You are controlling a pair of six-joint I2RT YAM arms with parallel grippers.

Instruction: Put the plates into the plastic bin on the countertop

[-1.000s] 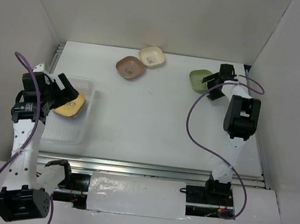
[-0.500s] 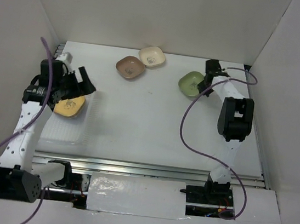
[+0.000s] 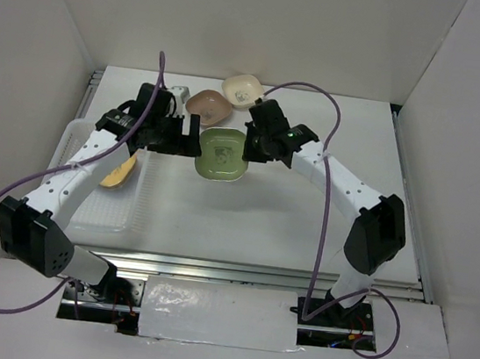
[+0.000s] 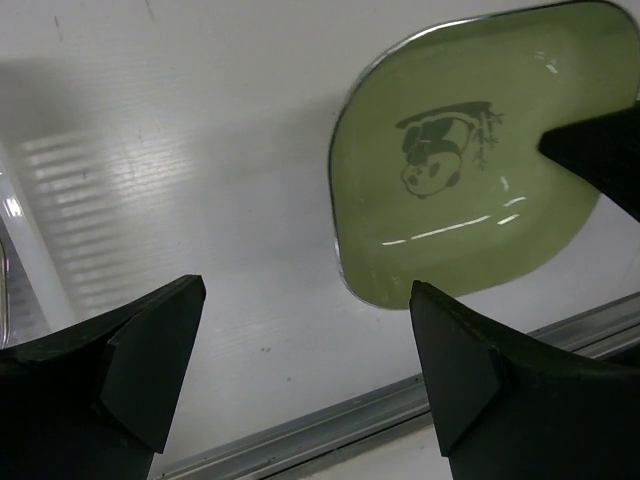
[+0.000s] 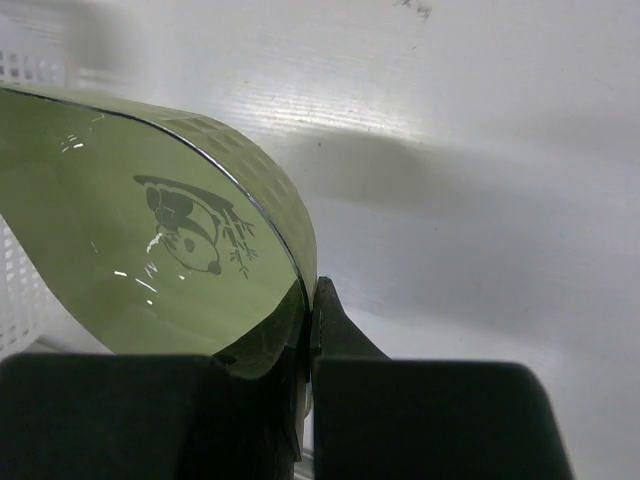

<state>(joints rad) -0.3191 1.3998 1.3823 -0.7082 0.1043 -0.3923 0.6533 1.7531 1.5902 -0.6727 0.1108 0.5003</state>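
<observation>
A green plate (image 3: 221,154) with a panda print hangs above the middle of the countertop (image 3: 307,210). My right gripper (image 3: 250,145) is shut on its right rim (image 5: 308,318). From the left, my left gripper (image 3: 190,135) faces the same green plate (image 4: 465,170) and stands open with nothing between its fingers (image 4: 135,365); its right finger is close to the plate's near edge. A yellow plate (image 3: 119,173) lies tilted in the plastic bin (image 3: 103,208) at the left. Brown (image 3: 207,104) and cream (image 3: 243,90) plates sit at the back.
White walls close in the countertop on three sides. A metal rail (image 3: 245,273) runs along the near edge. The bin's ribbed wall (image 5: 20,68) shows beyond the green plate in the right wrist view. Purple cables (image 3: 339,95) arch over both arms.
My right gripper shut on the green plate at the back right and carried it to the middle. My left gripper left the yellow plate in the bin and swung right toward the green plate.
</observation>
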